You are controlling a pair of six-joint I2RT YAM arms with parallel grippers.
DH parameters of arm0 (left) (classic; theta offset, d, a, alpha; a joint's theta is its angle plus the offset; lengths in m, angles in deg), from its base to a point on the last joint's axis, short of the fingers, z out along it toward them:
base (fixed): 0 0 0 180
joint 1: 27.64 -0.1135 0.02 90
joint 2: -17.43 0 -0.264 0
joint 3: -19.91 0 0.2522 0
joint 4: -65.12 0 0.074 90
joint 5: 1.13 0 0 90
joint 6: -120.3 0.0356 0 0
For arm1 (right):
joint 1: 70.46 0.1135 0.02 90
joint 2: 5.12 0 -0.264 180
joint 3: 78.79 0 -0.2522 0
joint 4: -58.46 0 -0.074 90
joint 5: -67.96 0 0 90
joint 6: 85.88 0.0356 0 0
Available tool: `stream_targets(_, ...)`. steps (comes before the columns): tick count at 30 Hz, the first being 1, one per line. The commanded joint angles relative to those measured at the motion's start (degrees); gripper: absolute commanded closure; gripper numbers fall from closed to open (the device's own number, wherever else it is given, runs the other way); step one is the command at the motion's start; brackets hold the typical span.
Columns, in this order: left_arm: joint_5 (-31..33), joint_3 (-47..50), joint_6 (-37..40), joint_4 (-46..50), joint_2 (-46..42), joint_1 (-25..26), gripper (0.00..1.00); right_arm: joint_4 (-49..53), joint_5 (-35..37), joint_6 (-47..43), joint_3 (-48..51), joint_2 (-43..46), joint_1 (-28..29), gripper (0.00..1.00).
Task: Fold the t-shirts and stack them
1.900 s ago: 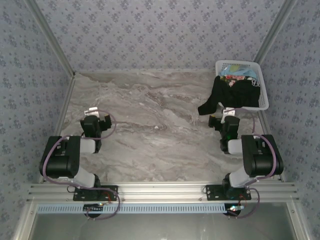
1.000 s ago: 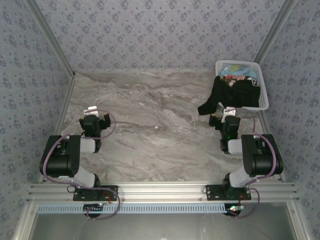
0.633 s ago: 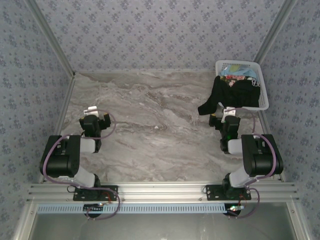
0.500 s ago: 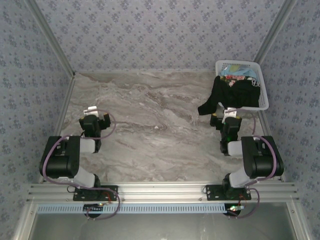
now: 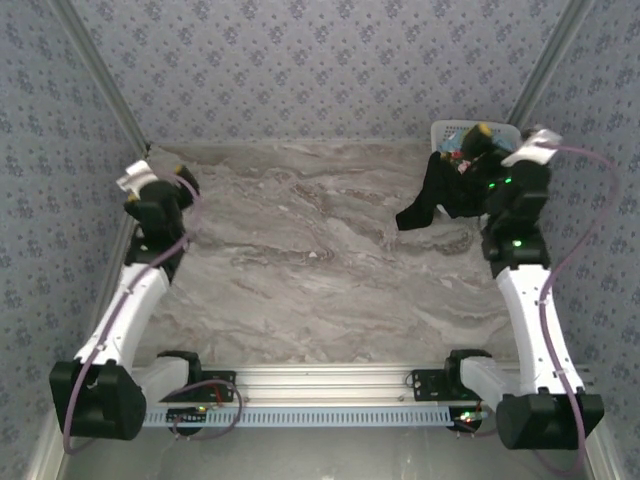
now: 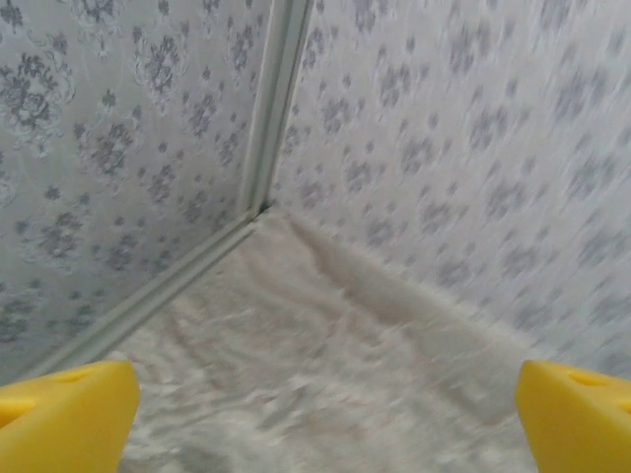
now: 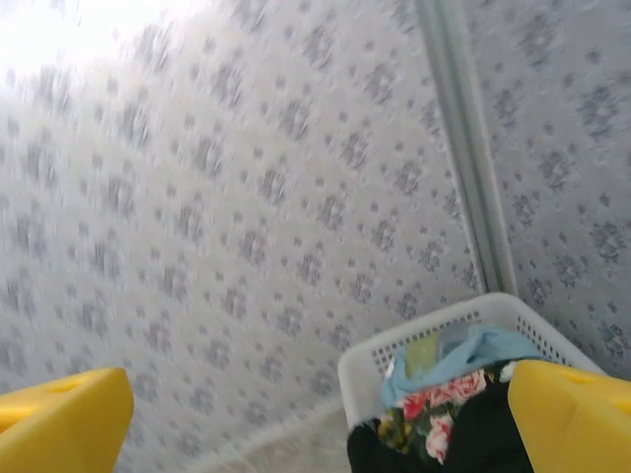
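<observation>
Marble counter (image 5: 300, 270); at its far right corner a white basket (image 7: 394, 352) holds the black rose-print t-shirt (image 5: 440, 192), one part spilling onto the counter, and the light blue t-shirt (image 7: 483, 345); right pincer (image 5: 508, 150) over the basket, spread wide, empty; left pincer (image 5: 158, 178) far left, equally wide, empty.

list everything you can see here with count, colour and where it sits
black t-shirt: one, black with a pink-and-white rose print, in the basket, one part hanging out over its left side
light blue t-shirt: one, light blue, in the basket beside the black one
basket: one, white lattice, far right corner of the table
table: one, grey marble pattern, under everything
walls: three, blue-grey floral pattern, around the table
rail: one, silver, near edge
left pincer: one, yellow-tipped, open, near the far left corner
right pincer: one, yellow-tipped, open, by the basket
</observation>
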Motion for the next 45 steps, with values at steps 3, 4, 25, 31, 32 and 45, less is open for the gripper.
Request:
stream_targets(3, -19.59, -14.76, -14.03, 23.96, 11.22, -1.35, 0.02, 32.76, -6.67, 12.31, -19.29, -19.32, -5.18, 0.20)
stream_targets(4, -21.01, -17.72, -12.56, 25.28, 13.42, 0.27, 0.02, 37.49, -7.25, 11.19, -23.09, -24.41, -6.08, 0.21)
stream_targets(25, -31.78, -22.66, -11.62, 28.98, 18.66, 17.74, 0.12, 45.73, -24.64, 11.11, -36.61, -58.20, -9.48, 0.40)
stream_targets(31, -31.76, -22.20, -11.63, 29.54, 17.46, 17.74, 0.18, 45.40, -20.48, 11.74, -35.80, -56.12, -9.15, 1.00)
stream_targets(32, -31.84, -22.23, -11.70, 29.56, 17.14, 17.83, 0.19, 44.18, -17.98, 11.56, -35.20, -54.21, -8.95, 1.00)
stream_targets(45, -25.91, -22.57, -11.71, 33.60, 14.63, 17.83, 0.28, 25.30, -9.18, 2.33, -40.26, -29.71, 3.83, 1.00)
